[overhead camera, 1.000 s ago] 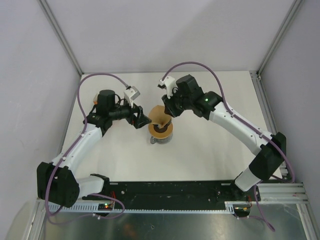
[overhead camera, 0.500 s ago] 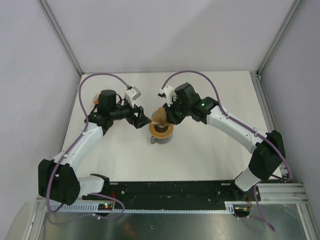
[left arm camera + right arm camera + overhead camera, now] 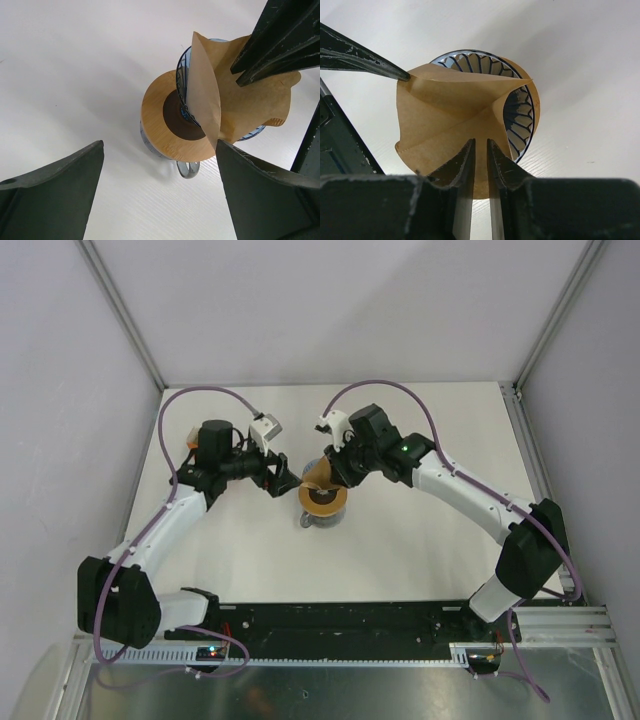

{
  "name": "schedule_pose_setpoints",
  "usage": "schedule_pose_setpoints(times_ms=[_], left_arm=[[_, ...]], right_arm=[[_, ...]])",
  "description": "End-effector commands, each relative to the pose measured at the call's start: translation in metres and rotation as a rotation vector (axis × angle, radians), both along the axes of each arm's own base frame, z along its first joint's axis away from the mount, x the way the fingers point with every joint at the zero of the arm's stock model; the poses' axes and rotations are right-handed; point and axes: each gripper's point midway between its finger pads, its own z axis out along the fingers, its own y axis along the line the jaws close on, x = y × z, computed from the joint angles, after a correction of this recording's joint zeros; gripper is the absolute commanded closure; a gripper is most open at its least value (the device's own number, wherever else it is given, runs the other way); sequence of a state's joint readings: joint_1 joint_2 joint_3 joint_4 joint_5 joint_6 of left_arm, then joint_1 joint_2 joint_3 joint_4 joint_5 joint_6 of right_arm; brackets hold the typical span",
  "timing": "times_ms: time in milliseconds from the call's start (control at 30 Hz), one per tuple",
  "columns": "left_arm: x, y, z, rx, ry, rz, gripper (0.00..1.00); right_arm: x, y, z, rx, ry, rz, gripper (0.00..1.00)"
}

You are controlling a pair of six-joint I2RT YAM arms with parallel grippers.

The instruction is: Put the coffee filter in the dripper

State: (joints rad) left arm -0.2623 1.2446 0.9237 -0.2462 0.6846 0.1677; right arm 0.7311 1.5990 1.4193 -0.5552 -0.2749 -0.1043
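The coffee filter is a light-brown paper cone, partly spread, lying tilted over the rim of the blue ribbed dripper. My right gripper is shut on the filter's lower fold, with only a thin gap between the fingers. My left gripper is wide open just left of the dripper; one fingertip touches the filter's upper corner. In the top view the filter sits between the left gripper and the right gripper.
The dripper stands on a flat brown wooden ring with a dark hole, on a grey handled mug. The ring sits mid-table on the white table. Grey walls enclose the back and sides.
My right gripper has moved a little down with the filter, closer over the dripper. The left arm has hardly moved.
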Motion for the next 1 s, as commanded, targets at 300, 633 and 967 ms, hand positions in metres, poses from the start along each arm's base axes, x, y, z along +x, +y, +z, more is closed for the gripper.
schedule_pose_setpoints(times_ms=[300,633,967], left_arm=[[0.015,0.0,0.056,-0.032,-0.148,0.007,0.0],[0.029,0.01,0.075,-0.01,-0.215,0.072,0.0],[0.049,0.033,0.07,0.062,-0.25,0.183,0.0]], right_arm=[[0.015,0.015,0.062,0.09,-0.14,0.009,0.73],[0.027,-0.004,0.095,0.155,-0.215,-0.057,0.7],[0.049,-0.058,0.12,0.2,-0.288,-0.235,0.62]])
